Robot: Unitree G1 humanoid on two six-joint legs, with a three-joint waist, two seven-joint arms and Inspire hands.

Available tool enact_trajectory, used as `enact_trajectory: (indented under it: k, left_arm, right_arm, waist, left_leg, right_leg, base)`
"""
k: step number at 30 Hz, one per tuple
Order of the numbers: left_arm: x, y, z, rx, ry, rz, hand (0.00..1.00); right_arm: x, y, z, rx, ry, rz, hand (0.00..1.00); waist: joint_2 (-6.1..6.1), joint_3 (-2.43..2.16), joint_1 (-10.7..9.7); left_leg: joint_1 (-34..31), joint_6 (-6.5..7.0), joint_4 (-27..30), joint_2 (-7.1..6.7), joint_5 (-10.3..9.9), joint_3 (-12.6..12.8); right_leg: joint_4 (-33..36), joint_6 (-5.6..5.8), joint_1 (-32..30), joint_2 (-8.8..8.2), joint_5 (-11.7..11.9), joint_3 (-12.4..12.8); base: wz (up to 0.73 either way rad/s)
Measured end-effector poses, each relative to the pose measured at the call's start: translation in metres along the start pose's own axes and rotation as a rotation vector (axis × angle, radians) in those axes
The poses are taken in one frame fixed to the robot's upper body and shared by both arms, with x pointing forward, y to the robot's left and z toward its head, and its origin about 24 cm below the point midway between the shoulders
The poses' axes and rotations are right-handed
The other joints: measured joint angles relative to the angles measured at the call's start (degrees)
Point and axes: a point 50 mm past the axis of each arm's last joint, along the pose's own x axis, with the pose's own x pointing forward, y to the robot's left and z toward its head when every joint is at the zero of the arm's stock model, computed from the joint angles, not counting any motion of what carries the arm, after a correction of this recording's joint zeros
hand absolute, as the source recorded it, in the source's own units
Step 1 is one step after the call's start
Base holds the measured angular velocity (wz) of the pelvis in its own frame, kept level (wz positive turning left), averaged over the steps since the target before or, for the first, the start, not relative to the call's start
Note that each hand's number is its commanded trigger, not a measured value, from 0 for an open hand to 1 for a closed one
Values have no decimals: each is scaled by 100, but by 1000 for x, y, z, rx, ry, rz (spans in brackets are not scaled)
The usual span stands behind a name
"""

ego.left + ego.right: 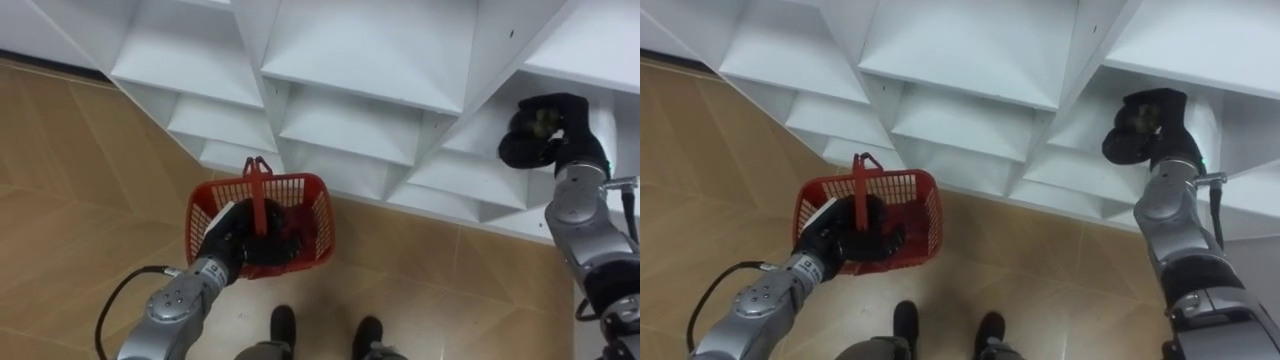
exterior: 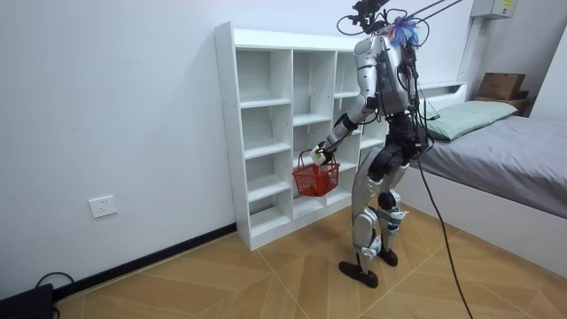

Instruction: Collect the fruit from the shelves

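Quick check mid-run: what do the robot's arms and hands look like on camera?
The left forearm and right forearm are rounded silver-grey metal. The left hand and right hand are black. A black cable loops beside the left forearm.

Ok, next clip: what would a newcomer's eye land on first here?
The red basket stands out first, hanging from the left hand, which is curled on its handle in front of the white shelf unit. Next comes the right hand, raised to a compartment on the right, fingers closed round what looks like a small greenish fruit.
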Motion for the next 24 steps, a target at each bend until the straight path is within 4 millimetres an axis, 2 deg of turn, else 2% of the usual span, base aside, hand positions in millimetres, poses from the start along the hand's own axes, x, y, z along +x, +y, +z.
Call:
enact_trajectory:
  k: [10, 18, 21, 23, 24]
  left_arm:
    - [1, -1, 1, -4, -4, -1, 100]
    - [2, -5, 2, -13, -19, -4, 100]
    - [2, -5, 3, -11, -27, -3, 100]
    - [1, -5, 2, -14, -25, -2, 100]
    - [1, -5, 2, -14, -25, -2, 100]
  right_arm:
    - [-1, 1, 0, 8, -4, 0, 100]
    - [-10, 10, 27, 68, -158, 44, 100]
    - [-13, 15, 30, 60, -188, 68, 100]
    - [-20, 21, 28, 74, -195, 91, 100]
    - [-22, 22, 27, 75, -196, 100, 100]
  waist:
    - [4, -4, 52]
    - [-1, -11, 53]
    - [-5, -37, 16]
    - [4, -115, 25]
    - [10, -124, 11]
  left_leg:
    - [36, -3, -9, -7, 19, 23]
    - [71, 16, 21, -26, 34, 67]
    - [71, 18, 51, -22, 35, 64]
    - [79, 19, 62, -18, 35, 63]
    - [94, 19, 69, -17, 35, 63]
  right_leg:
    - [25, 0, 15, -12, 0, 12]
    - [82, 5, 21, -41, -4, 49]
    - [86, 4, 38, -38, -3, 56]
    - [82, 6, 52, -30, 1, 69]
    - [81, 6, 72, -30, 1, 69]
  base:
    - [0]
    - [0]
    - [0]
    - [0]
    - [0]
